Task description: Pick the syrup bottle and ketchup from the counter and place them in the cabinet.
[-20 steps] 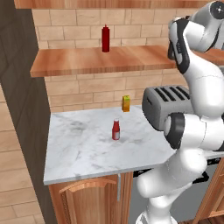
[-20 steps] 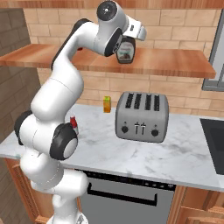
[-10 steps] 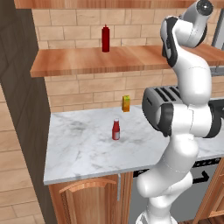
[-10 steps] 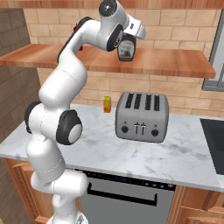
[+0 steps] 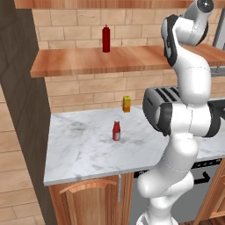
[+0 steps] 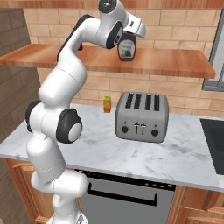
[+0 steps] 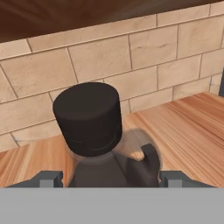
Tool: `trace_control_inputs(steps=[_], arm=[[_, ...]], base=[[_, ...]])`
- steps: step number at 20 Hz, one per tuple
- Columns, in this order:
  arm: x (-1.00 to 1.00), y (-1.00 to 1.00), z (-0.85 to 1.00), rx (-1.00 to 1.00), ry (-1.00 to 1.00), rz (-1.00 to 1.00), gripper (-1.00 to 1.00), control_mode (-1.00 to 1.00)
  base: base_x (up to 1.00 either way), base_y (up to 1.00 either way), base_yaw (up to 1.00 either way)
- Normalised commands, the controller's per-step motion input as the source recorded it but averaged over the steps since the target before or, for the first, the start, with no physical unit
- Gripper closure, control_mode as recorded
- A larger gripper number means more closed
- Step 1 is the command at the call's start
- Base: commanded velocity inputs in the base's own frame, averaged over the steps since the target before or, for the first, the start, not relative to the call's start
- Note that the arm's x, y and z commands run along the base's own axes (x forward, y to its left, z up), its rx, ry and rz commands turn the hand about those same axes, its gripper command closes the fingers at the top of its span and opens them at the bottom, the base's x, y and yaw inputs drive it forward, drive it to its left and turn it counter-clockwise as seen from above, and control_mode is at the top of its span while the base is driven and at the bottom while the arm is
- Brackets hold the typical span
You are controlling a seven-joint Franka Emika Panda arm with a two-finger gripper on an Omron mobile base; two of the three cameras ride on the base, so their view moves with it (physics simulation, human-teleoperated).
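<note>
Syrup bottle (image 6: 126,45): we hold this dark-brown bottle with its pale label up at the wooden shelf, upright, its base right at the shelf planks; we cannot tell whether it touches them. In the hand view its black cap (image 7: 89,117) sits close before the camera.
Gripper (image 6: 127,31): our fingers are wide apart, on either side of the bottle's broad body, well below the cap; one dark fingertip (image 7: 147,162) presses against its right side.
Cabinet (image 6: 175,65): a long open shelf of reddish-brown planks backed by tan brick, running above the counter.
Ketchup (image 5: 116,130): a small red bottle with a white cap, standing upright near the middle of the counter's left part, well apart from us.
Counter (image 5: 79,149): a white-grey marble slab below the shelf.
Dark-red bottle (image 5: 106,38): tall and slim, standing on the shelf toward its left, against the brick.
Toaster (image 6: 141,116): a grey four-slot one on the counter, below the held bottle.
Yellow carton (image 6: 106,104): small, at the far edge of the counter, left of the toaster.
</note>
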Motion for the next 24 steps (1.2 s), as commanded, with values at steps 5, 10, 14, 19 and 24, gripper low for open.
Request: trace_control_inputs(steps=[5,10,14,19,24], arm=[[0.04,0.01,-0.19,-0.01,0.01,0.0,1.0,-1.0],[0.08,0.0,-0.2,0.0,0.01,0.0,1.0,-1.0],[0.24,0.0,-0.16,0.0,0.0,0.0,1.0,-1.0],[0.29,0.0,-0.34,0.0,0.04,0.0,1.0,-1.0],[0.17,0.0,-0.25,0.0,0.01,0.0,-1.0,-1.0]], base=[[0.0,0.0,0.0],[0.0,0.0,0.0],[0.0,0.0,0.0],[0.0,0.0,0.0],[0.0,0.0,0.0]])
